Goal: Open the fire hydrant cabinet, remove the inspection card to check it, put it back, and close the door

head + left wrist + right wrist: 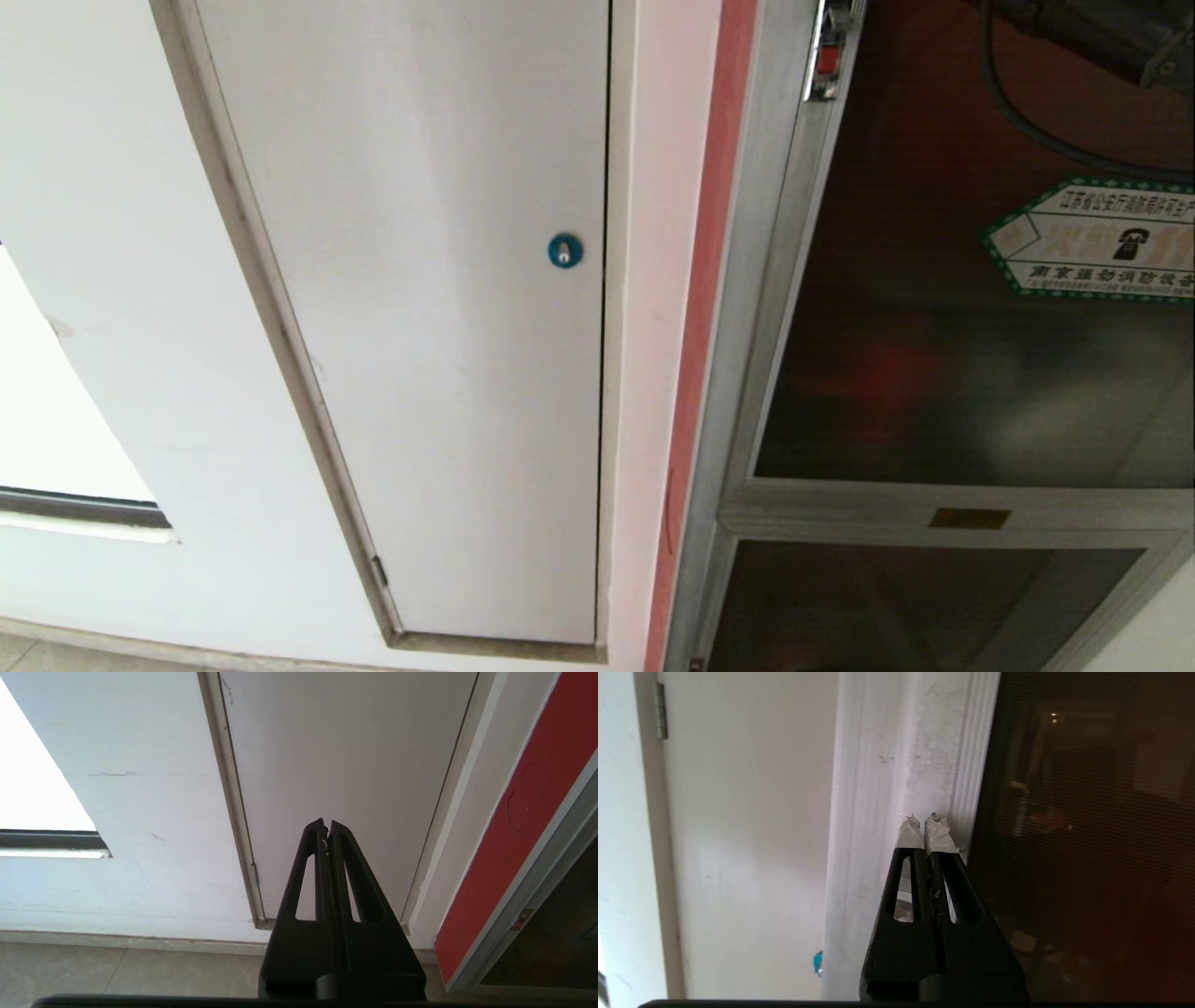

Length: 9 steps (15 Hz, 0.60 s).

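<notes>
Right gripper (pixel 927 823) pinched shut, empty, taped tips aimed at silver frame of fire hydrant cabinet (pixel 896 765), just beside door (pixel 1087 835) edge; likely lining up to reach red latch (pixel 827 61).

Door shut: dark tinted glass, green-edged hexagonal sticker (pixel 1097 241).

Inspection card not visible.

Left gripper (pixel 327 826) closed, parked low before white door (pixel 345 756).

A green-edged hexagonal sticker (pixel 1092 240) sits on the dark glass door (pixel 934 308), carrying rows of Chinese characters and a black telephone symbol; the top row seems to begin 江苏省公安厅消防局, the rest being partly cut off. Below the door, a small gold label (pixel 969 518) is too small to read.
</notes>
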Tool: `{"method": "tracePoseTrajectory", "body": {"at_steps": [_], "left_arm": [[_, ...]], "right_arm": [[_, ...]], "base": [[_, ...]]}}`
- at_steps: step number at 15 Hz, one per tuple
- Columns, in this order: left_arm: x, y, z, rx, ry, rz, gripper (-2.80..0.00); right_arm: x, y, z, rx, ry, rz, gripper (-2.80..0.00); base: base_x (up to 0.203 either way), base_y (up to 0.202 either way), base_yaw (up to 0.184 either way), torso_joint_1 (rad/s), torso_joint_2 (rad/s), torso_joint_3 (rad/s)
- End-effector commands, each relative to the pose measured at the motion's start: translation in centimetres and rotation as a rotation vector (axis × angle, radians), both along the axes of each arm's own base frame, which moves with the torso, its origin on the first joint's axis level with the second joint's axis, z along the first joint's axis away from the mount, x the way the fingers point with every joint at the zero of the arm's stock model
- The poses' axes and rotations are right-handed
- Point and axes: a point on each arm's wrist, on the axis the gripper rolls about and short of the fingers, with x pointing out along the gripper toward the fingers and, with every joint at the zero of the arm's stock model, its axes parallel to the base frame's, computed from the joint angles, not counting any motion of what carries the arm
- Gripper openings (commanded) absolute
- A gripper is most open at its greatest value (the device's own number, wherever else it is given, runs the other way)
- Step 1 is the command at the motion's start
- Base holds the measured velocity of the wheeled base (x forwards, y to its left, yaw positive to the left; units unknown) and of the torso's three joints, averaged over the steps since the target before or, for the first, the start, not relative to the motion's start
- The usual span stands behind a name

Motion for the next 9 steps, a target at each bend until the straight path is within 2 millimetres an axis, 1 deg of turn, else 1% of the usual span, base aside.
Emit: {"method": "tracePoseTrajectory", "body": {"at_steps": [1, 3, 4, 7, 9], "left_arm": [[0.0, 0.0, 0.0, 0.0, 0.001, 0.0, -2.8], [0.0, 0.0, 0.0, 0.0, 0.001, 0.0, -2.8], [0.0, 0.0, 0.0, 0.0, 0.001, 0.0, -2.8], [0.0, 0.0, 0.0, 0.0, -0.001, 0.0, -2.8], [0.0, 0.0, 0.0, 0.0, 0.0, 0.0, -2.8]], "right_arm": [[0.4, -0.2, -0.3, -0.001, 0.011, -0.014, -2.8], [-0.1, -0.3, 0.1, 0.004, 0.006, -0.02, -2.8], [-0.9, -0.5, 0.6, 0.005, 0.005, -0.016, -2.8], [-4.3, -0.2, 1.7, 0.002, 0.035, 0.026, -2.8], [-6.5, -0.4, 1.5, -0.008, 0.073, 0.044, -2.8]], "base": [[0.0, 0.0, 0.0, 0.0, 0.0, 0.0], [0.0, 0.0, 0.0, 0.0, 0.0, 0.0], [0.0, 0.0, 0.0, 0.0, 0.0, 0.0], [0.0, 0.0, 0.0, 0.0, 0.0, 0.0], [0.0, 0.0, 0.0, 0.0, 0.0, 0.0]]}}
